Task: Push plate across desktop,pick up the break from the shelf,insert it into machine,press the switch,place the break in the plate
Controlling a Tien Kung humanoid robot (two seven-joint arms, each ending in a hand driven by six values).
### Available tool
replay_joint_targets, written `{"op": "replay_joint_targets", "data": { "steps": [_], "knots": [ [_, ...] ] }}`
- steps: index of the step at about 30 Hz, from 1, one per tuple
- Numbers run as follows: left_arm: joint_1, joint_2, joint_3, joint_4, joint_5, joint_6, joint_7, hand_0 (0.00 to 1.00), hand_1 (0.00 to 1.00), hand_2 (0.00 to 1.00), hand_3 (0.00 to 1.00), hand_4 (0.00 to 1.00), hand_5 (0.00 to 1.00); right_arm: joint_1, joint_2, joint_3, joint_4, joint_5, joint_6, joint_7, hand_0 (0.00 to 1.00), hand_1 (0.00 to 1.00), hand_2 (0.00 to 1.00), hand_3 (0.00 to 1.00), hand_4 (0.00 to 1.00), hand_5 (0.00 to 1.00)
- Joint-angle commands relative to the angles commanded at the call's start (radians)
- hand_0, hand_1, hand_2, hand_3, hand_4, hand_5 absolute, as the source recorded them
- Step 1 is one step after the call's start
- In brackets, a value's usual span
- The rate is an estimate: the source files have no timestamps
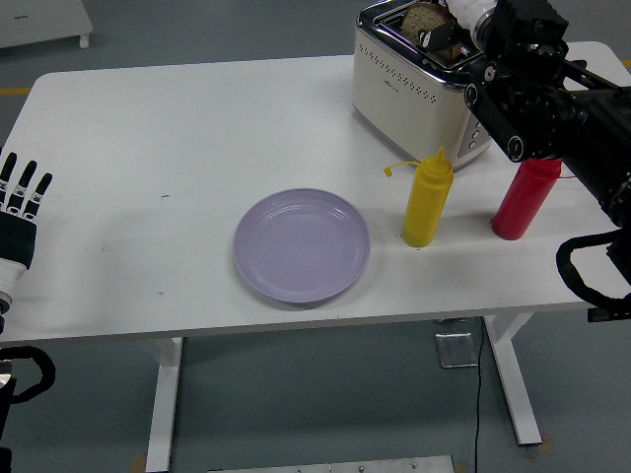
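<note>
A lilac plate [302,244] lies near the table's front edge, in the middle. At the back right stands a cream toaster [419,84] with a brown bread slice [426,19] sticking out of its top slot. My right hand [452,30] reaches over the toaster top, fingers curled on the slice. The black right arm [552,99] covers the toaster's right end and its switch. My left hand [20,212] rests at the table's left edge, fingers straight and holding nothing.
A yellow squeeze bottle [427,199] stands right of the plate, in front of the toaster. A red squeeze bottle [525,197] stands further right, partly under my right arm. The white table [177,148] ends close below the plate.
</note>
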Motion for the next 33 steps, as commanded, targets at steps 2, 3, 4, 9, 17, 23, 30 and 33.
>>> {"op": "replay_joint_targets", "data": {
  "steps": [2,3,4,9,17,23,30,33],
  "knots": [
    [0.001,0.000,0.000,0.000,0.000,0.000,0.000,0.815,0.862,0.942,0.816,0.633,0.998,-0.002,0.001,-0.004,-0.003,0.002,-0.008,0.005,0.323,0.409,0.498,0.656,0.620,0.317],
    [0.001,0.000,0.000,0.001,0.000,0.000,0.000,0.815,0.862,0.942,0.816,0.633,0.998,-0.003,0.001,-0.006,-0.004,0.002,-0.014,0.008,0.323,0.409,0.498,0.656,0.620,0.317],
    [0.001,0.000,0.001,0.001,0.000,0.000,0.000,0.815,0.862,0.942,0.815,0.633,0.998,-0.004,0.001,-0.008,-0.004,0.000,-0.022,0.013,0.219,0.342,0.455,0.576,0.550,0.222],
    [0.001,-0.001,0.002,0.001,0.000,0.000,0.000,0.815,0.862,0.942,0.815,0.633,0.998,-0.007,0.002,-0.026,-0.001,-0.015,-0.073,0.040,0.219,0.342,0.455,0.576,0.550,0.222],
    [-0.003,-0.002,0.006,0.004,-0.001,0.002,-0.001,0.815,0.862,0.942,0.814,0.633,0.998,-0.011,-0.001,-0.053,0.005,-0.039,-0.159,0.088,0.115,0.246,0.378,0.498,0.387,0.077],
    [-0.007,-0.004,0.009,0.006,-0.001,0.002,-0.001,0.815,0.862,0.942,0.813,0.633,0.998,-0.007,-0.022,-0.060,0.031,-0.062,-0.187,0.101,0.140,0.244,0.373,0.492,0.344,0.051],
    [-0.002,-0.003,0.009,0.007,0.000,0.003,-0.001,0.815,0.862,0.942,0.812,0.633,0.998,0.010,-0.101,-0.040,0.144,-0.104,-0.204,0.092,0.155,0.247,0.372,0.492,0.314,0.045],
    [0.003,0.000,0.009,0.006,0.001,0.003,-0.001,0.815,0.862,0.942,0.812,0.633,0.998,0.020,-0.142,-0.016,0.210,-0.108,-0.210,0.080,0.155,0.247,0.372,0.492,0.314,0.045]
  ]
}}
